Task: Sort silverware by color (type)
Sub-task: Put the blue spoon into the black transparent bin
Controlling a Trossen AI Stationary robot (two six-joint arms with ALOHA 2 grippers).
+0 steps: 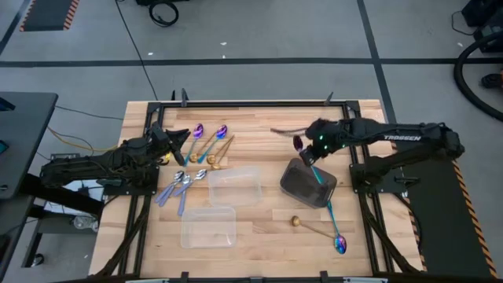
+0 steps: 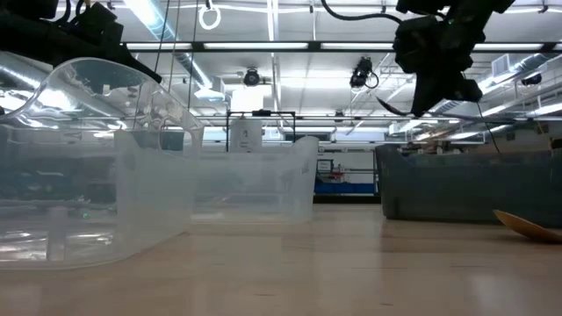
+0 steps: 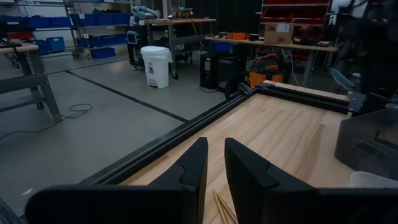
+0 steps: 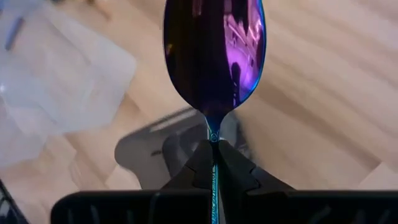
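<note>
While above the grey tray [image 1: 299, 185], purple spoon [image 4: 213, 56] in right hand [image 4: 213, 149].

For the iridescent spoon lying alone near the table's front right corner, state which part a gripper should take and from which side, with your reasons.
Probably grip the iridescent spoon at mid-handle, coming straight down with the fingers across the handle. It lies flat on the table; the slim handle is easier to pinch than the wide bowl, and the gold spoon lies off to one side.
</note>
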